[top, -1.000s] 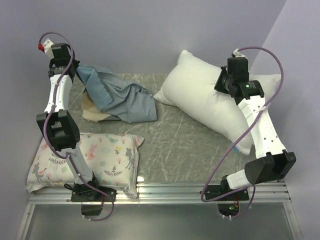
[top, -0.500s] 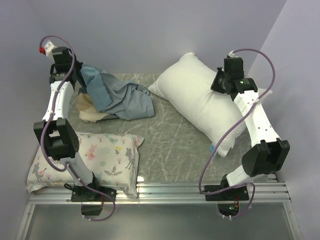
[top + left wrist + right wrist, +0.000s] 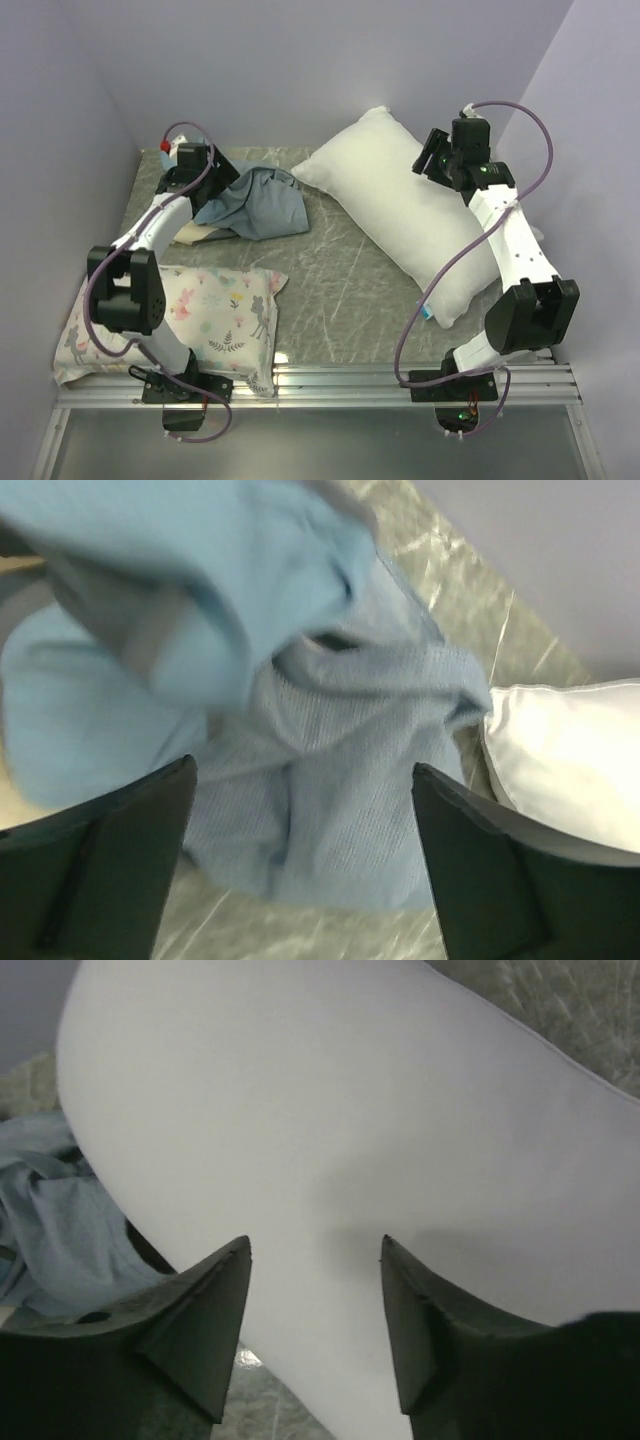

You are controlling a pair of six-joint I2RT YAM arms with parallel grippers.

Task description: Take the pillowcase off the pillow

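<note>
— Grey-blue cloth in the upper left of the top view, is it the pillowcase?
— Yes. It lies crumpled on the table, and a tan and cream part shows at its lower left edge. The pillow is out of it and lies bare, diagonal from the upper centre to the right. Its corner is just beside the cloth; if they touch, I cannot tell.
— And the left gripper?
— Its fingers stand wide apart with nothing between them (the cloth lies beyond, a little blurred).
— The right gripper?
— Also parted, close over the white pillow, nothing pinched.
— What else is there?
— A floral print pillow at the lower left, and a small blue tag at the white pillow's lower end.
</note>
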